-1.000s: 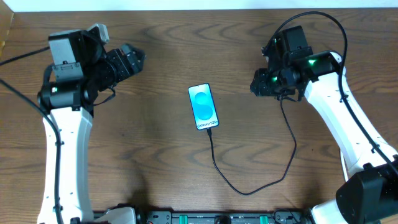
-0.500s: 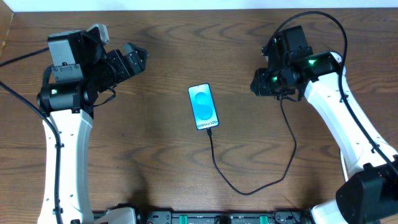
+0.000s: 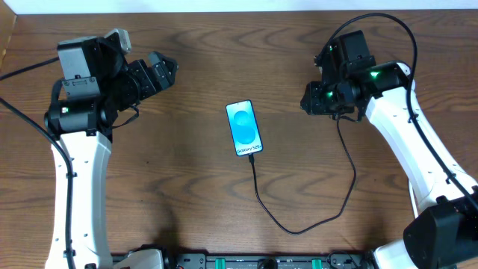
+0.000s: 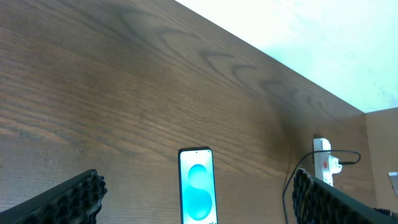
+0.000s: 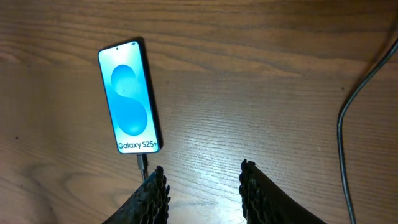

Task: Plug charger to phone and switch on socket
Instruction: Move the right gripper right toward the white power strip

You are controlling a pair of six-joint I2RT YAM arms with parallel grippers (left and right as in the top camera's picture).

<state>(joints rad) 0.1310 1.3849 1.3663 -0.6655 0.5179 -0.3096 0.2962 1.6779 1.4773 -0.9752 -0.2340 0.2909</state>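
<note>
Glowing rectangular phone (image 3: 244,128), woodgrain table (image 3: 187,187)

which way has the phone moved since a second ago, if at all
No. In the overhead view the phone lies on the same spot of the table, at the same tilt, the charger at its lower end as before.

The overhead camera looks straight down on the whole table (image 3: 187,187) from well above. The left wrist camera looks slantwise down across the wood toward the right side, and the right wrist camera peers steeply down from close by. All three share the phone (image 3: 245,128).
</note>
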